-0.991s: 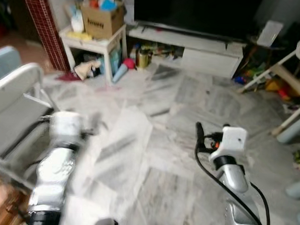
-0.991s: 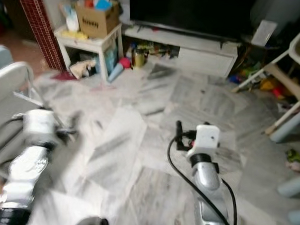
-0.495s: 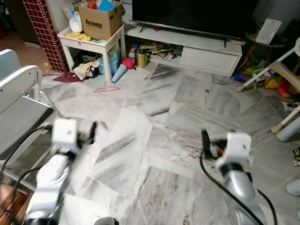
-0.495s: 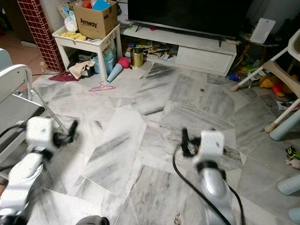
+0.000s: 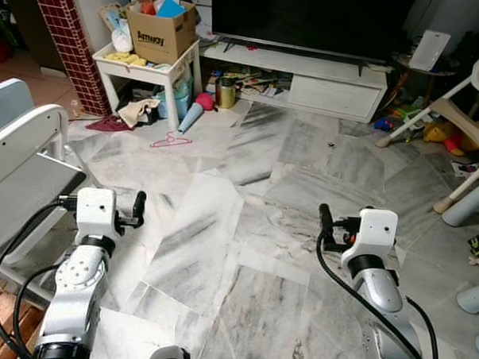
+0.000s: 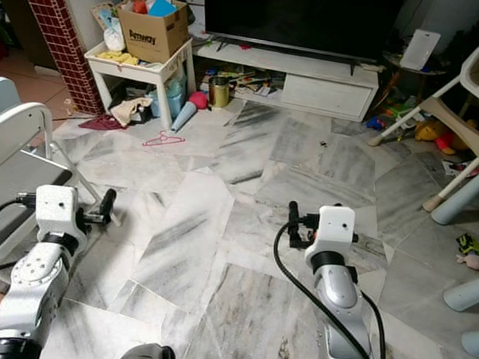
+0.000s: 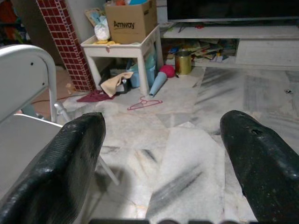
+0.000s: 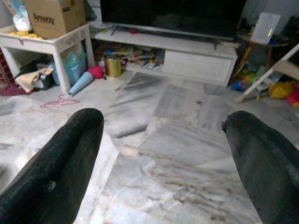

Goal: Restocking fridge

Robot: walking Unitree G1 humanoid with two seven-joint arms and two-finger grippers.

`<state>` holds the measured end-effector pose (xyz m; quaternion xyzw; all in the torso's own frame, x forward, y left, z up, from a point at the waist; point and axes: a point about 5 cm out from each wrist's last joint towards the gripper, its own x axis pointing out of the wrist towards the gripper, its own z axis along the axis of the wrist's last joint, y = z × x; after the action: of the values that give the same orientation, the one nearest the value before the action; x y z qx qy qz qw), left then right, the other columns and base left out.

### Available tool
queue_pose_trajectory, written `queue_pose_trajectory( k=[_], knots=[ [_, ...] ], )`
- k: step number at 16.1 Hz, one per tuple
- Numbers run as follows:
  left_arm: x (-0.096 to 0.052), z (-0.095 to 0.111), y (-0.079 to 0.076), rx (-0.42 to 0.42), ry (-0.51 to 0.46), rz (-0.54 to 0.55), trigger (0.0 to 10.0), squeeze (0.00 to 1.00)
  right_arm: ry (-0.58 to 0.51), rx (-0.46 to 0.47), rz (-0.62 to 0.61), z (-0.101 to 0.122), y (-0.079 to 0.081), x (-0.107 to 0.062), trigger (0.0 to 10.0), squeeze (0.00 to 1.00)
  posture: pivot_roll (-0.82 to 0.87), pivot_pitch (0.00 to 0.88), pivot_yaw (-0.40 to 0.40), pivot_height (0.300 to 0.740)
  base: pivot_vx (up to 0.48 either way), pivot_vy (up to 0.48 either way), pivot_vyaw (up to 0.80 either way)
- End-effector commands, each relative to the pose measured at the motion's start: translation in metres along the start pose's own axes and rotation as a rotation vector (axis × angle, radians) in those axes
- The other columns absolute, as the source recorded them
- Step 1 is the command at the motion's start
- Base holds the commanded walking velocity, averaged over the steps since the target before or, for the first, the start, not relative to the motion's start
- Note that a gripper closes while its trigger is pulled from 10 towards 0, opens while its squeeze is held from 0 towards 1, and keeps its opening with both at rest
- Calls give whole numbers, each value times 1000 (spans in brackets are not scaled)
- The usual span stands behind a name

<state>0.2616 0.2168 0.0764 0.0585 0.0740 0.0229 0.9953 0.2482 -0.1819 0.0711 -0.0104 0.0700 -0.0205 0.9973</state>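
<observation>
Nearest to us, our left pincer (image 7: 159, 154) and right pincer (image 8: 163, 154) are raised over the marble floor (image 5: 245, 227), each with its fingers spread wide and nothing between them. Just beside our left arm stands a white folding chair (image 5: 25, 170). Farther out, a pink clothes hanger (image 5: 170, 139) lies on the floor near a small white desk (image 5: 141, 68) carrying an Amway cardboard box (image 5: 160, 29). Beyond that, a low white TV stand (image 5: 308, 75) holds a dark television (image 5: 310, 20), and a white high chair (image 5: 465, 118) stands to the right. We see no fridge and no groceries here, so we judge the restocking has hardly started: we must first find the fridge and the goods.
</observation>
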Motion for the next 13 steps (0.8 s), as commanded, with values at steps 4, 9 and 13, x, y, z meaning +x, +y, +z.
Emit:
queue_pose_trajectory(
  k=[4, 9, 13],
  knots=[
    [-6, -7, -5, 0, 39, -9, 10000, 0, -2, -1, -4, 1, -4, -7, 10000, 0, -84, 10, 28, 740, -194, 0, 0],
    [-6, -10, -7, -3, 53, -9, 10000, 0, 5, 5, 14, 0, -3, -7, 10000, 0, -82, 1, 15, 740, -337, 0, 0],
    [-6, -9, -5, 4, 50, -2, 10000, 0, 0, 1, 19, 2, -2, -5, 10000, 0, -77, 0, 14, 740, -356, 0, 0]
  ],
)
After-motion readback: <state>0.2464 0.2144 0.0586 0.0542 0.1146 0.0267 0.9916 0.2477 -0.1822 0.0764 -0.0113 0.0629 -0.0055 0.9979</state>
